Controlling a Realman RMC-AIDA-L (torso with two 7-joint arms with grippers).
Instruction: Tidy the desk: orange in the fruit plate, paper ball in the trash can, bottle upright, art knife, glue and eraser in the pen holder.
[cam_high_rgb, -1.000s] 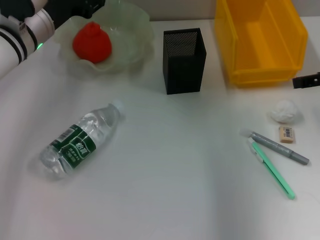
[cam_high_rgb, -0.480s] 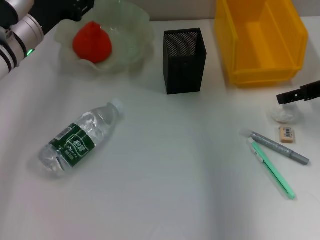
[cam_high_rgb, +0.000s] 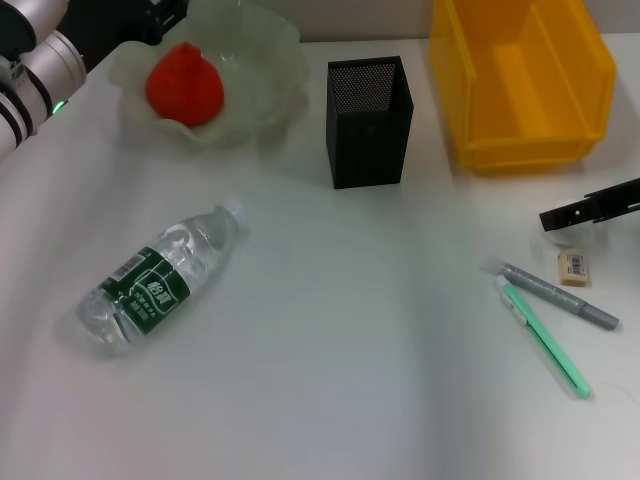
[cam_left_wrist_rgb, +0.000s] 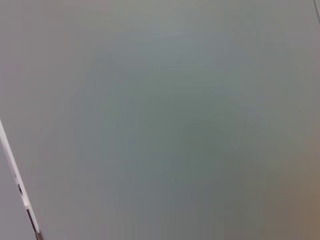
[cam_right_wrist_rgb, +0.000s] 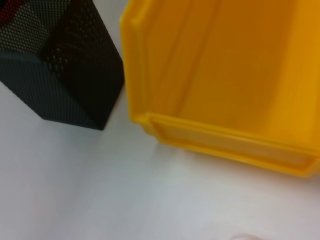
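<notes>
The orange (cam_high_rgb: 185, 85) rests in the pale-green fruit plate (cam_high_rgb: 272, 95) at the back left. My left gripper (cam_high_rgb: 150, 18) hovers at the plate's far left rim. The bottle (cam_high_rgb: 160, 280) lies on its side at the front left. The black mesh pen holder (cam_high_rgb: 368, 120) and the yellow trash can (cam_high_rgb: 520, 80) stand at the back. At the right edge, my right gripper (cam_high_rgb: 590, 208) reaches in over the paper ball (cam_high_rgb: 553, 237), hiding most of it. The eraser (cam_high_rgb: 573, 267) lies just nearer, beside a grey stick (cam_high_rgb: 560, 296) and a green stick (cam_high_rgb: 545, 340); which one is the art knife and which the glue, I cannot tell.
The right wrist view shows the trash can (cam_right_wrist_rgb: 225, 75) and pen holder (cam_right_wrist_rgb: 60, 65) close together with bare white table in front. White table stretches between the bottle and the sticks. The left wrist view shows only a blank grey surface.
My right gripper has come in from the right edge and moved nearer and lower, now covering most of the paper ball. The left arm drew back from the plate, then held still.
</notes>
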